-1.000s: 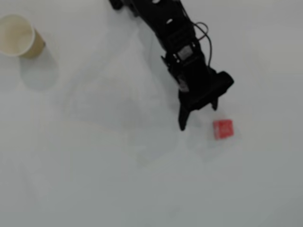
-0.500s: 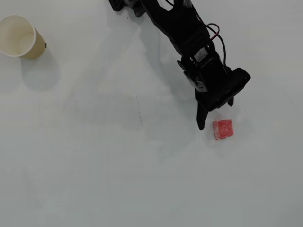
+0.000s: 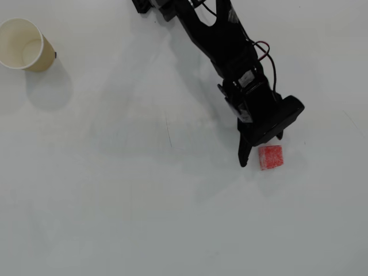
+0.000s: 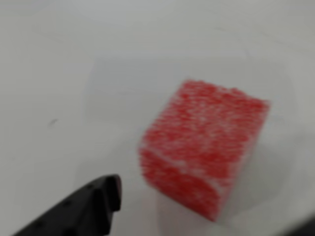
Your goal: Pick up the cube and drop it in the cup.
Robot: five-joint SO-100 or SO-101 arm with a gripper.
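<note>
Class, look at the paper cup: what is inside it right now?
In the overhead view the cup shows only its bare white inside. The cube lies on the table by the hand. The cup's far inner wall is hidden.

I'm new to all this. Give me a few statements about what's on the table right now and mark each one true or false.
1. The cube sits on the table, not lifted. True.
2. The cube is already inside the cup. False: the cup is far off at the overhead view's upper left, with nothing visible in it.
3. The gripper is open, one finger beside the cube. True.
4. The cup lies on its side. False: it stands upright.
5. The cube is blue. False: it is red.
</note>
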